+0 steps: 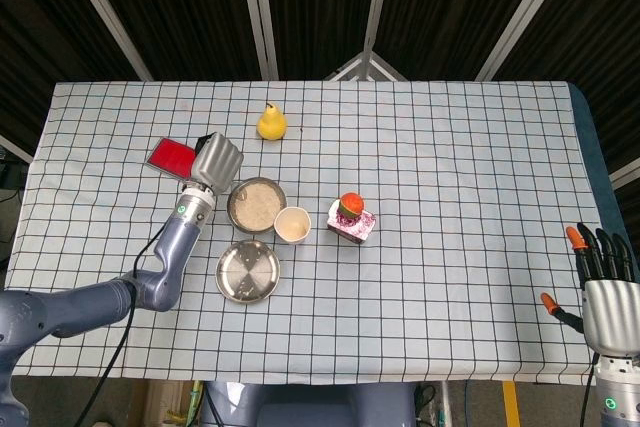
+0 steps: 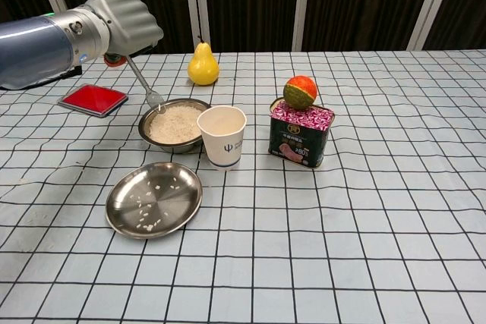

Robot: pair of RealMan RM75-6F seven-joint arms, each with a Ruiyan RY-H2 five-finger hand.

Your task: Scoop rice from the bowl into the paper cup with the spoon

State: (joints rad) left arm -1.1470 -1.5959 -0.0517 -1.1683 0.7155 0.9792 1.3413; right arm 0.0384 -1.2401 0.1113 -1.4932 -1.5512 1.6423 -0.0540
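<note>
The left hand has its fingers curled around the spoon, angled steeply down so its tip meets the rice bowl's far left rim for scooping toward the adjacent paper cup, while the right hand idles empty, fingers spread.

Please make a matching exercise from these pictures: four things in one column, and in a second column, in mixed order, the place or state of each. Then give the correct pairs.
Things:
1. spoon
2. paper cup
3. metal plate
4. orange-green ball

Places or states:
A. sits on top of the tin can
B. held by the left hand, tip at the rice bowl
C. holds only a few scattered rice grains
D. stands upright just right of the rice bowl

Pairs: 1-B, 2-D, 3-C, 4-A
</note>
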